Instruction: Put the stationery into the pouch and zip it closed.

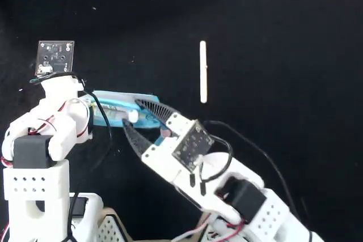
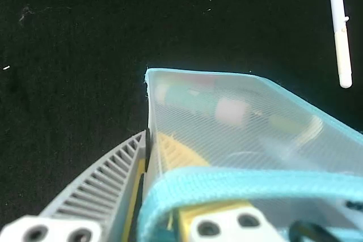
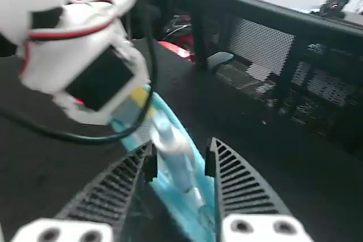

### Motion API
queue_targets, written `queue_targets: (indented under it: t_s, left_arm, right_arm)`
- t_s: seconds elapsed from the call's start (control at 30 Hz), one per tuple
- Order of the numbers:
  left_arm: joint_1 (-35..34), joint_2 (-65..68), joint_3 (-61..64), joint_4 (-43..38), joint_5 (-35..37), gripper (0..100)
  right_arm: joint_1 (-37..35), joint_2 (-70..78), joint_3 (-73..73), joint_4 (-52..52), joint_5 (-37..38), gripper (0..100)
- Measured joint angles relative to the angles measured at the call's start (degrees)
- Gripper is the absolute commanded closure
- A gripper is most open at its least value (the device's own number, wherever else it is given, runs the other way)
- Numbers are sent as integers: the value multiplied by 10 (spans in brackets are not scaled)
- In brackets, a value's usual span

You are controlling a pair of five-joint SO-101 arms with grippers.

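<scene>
Two grippers: both are at the pouch (image 1: 115, 106), one at each end of it in the high view.
Left gripper (image 2: 152, 145): clamped on the pouch's end, with the grey ribbed finger (image 2: 108, 179) pressed against the mesh wall and the yellow-faced jaw on the other side.
Left gripper, high view (image 1: 93, 109): sits at the pouch's left end, under the white left arm (image 1: 54, 123).
Right gripper (image 3: 178, 157): its jaws stand apart, with the pouch's upper edge running between the two black ribbed fingers (image 3: 122, 191); whether either finger touches the pouch cannot be told.
Right gripper, high view (image 1: 131, 113): straddles the pouch's right end, one finger on the far side and one on the near side.
Pouch: light blue with a see-through mesh side (image 2: 244, 140) and a teal band (image 2: 255, 182) along the edge nearest the left wrist camera. It stands on edge between the grippers; whether the zip is open or shut cannot be told.
Stationery inside (image 2: 227, 109): a pale green and white piece and other slim pieces show through the mesh.
Pen (image 1: 203, 72): white, lying on the table well apart from the pouch, beyond the right gripper.
Table (image 1: 283, 55): black.
Circuit board (image 1: 55, 58): mounted on the left arm, above the pouch's left end.
Mesh panel (image 3: 283, 60): dark, in the room behind the table.
</scene>
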Motion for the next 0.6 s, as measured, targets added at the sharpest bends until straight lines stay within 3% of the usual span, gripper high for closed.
queue_targets:
  t_s: [0.33,0.6]
  left_arm:
    - [0,0,0,0,0,967]
    - [0,0,0,0,0,967]
  right_arm:
    - [-5,-4,-161,125,0,864]
    - [-4,84,-169,117,0,864]
